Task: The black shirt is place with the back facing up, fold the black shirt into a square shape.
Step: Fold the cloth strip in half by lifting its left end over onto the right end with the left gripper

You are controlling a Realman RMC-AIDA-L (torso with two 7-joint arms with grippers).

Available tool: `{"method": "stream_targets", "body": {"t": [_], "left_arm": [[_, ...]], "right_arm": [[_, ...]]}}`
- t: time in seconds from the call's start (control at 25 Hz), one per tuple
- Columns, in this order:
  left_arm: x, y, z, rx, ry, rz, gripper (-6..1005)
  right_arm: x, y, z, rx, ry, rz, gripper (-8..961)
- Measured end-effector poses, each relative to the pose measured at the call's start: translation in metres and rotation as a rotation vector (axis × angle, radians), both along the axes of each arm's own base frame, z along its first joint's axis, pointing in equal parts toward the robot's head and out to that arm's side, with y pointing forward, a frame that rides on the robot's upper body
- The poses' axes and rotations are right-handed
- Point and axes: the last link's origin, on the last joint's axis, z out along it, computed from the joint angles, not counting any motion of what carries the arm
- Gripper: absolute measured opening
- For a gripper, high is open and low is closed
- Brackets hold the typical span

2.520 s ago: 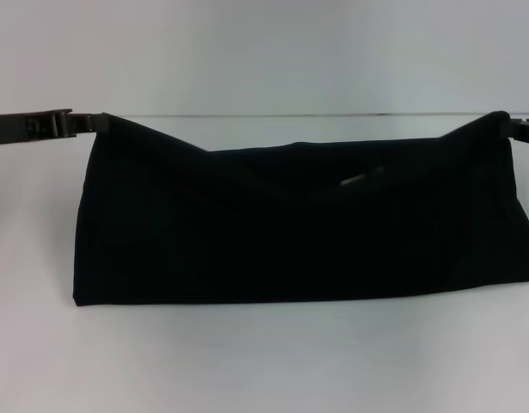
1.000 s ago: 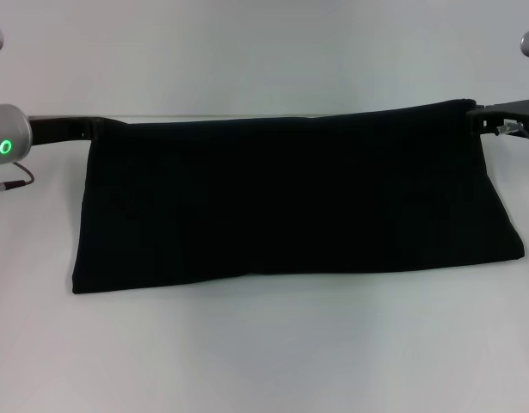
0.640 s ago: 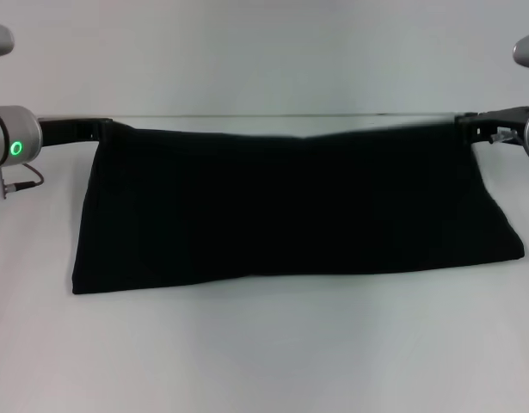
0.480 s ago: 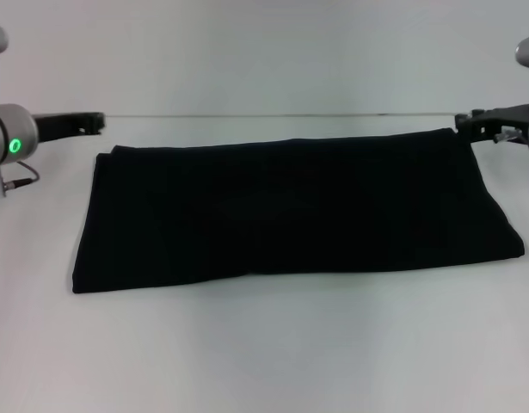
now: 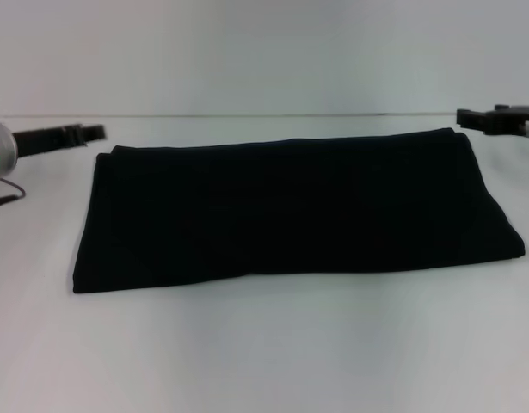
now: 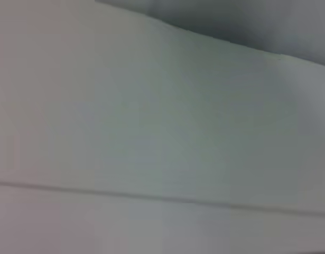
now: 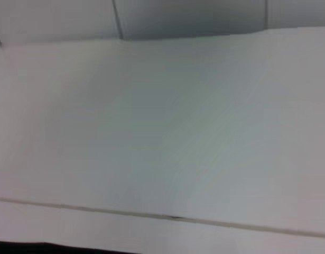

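The black shirt (image 5: 290, 211) lies flat on the white bench (image 5: 273, 353), folded into a wide band, plain side up, no lettering showing. Left hand (image 5: 90, 132) sits just off the shirt's far left corner, not touching it; right hand (image 5: 467, 117) sits just beyond the far right corner, also apart. Both hold nothing, but whether the fingers are spread can't be told. Head view alone shows shirt and hands; both wrist views show mostly bare bench, with possibly a dark sliver of fabric at the right wrist view's edge.

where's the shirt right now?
Head view: the black shirt lies flat mid-table, folded into a wide band. The left gripper and right gripper sit just off its far corners.
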Motion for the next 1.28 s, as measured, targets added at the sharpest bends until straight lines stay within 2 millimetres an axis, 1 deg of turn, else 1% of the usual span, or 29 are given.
{"method": "stream_targets", "body": {"t": [0.04, 0.16, 0.28, 0.36, 0.48, 0.6, 0.68, 0.88, 1.08, 1.28], "left_arm": [[0.005, -0.006, 0.001, -0.048, -0.033, -0.028, 444], [0.018, -0.027, 0.008, -0.159, -0.125, -0.116, 563], [0.031, -0.048, 0.015, -0.253, -0.223, -0.207, 681], [0.035, -0.062, 0.022, -0.302, -0.278, -0.249, 766], [0.033, -0.078, 0.030, -0.332, -0.341, -0.261, 893], [0.024, -0.094, 0.035, -0.351, -0.410, -0.238, 909], [0.018, -0.101, 0.035, -0.356, -0.442, -0.204, 920], [0.003, -0.114, 0.027, -0.412, -0.467, -0.072, 947], [-0.004, -0.114, 0.015, -0.453, -0.456, -0.011, 951], [-0.015, -0.106, 0.012, -0.423, -0.368, 0.038, 951]], "right_arm": [[0.001, -0.005, 0.004, -0.013, 0.050, 0.010, 499], [0.008, -0.023, 0.016, -0.044, 0.165, 0.040, 568], [0.016, -0.042, 0.027, -0.083, 0.235, 0.054, 705], [0.022, -0.053, 0.033, -0.113, 0.255, 0.051, 797], [0.031, -0.068, 0.040, -0.157, 0.277, 0.047, 827], [0.037, -0.081, 0.048, -0.194, 0.302, 0.047, 827], [0.039, -0.086, 0.052, -0.210, 0.314, 0.047, 826], [0.040, -0.090, 0.055, -0.228, 0.320, 0.042, 827], [0.042, -0.088, 0.052, -0.271, 0.272, 0.008, 827], [0.043, -0.083, 0.055, -0.270, 0.242, -0.011, 826]]}}
